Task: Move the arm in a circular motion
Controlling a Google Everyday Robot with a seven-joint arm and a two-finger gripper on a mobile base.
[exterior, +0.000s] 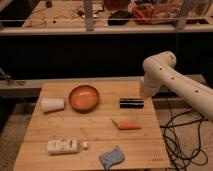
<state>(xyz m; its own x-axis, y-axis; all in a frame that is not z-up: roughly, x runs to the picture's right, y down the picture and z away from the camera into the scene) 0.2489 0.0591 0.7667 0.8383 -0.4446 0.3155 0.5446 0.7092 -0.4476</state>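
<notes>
Nearest lie a cloth (112, 157) and bottle (62, 146), then a carrot (128, 125), then my arm (170, 82) over the surface's (75, 127) right edge, gripper (145, 92) beside the dark case (131, 103), so I'd judge 1 smooth, level circle best.

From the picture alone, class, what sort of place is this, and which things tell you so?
Probably a robotics lab or workshop. A wooden table holds test items, loose cables lie on the floor, and a cluttered workbench stands behind. The arm hangs its end effector by the table's right edge.
</notes>
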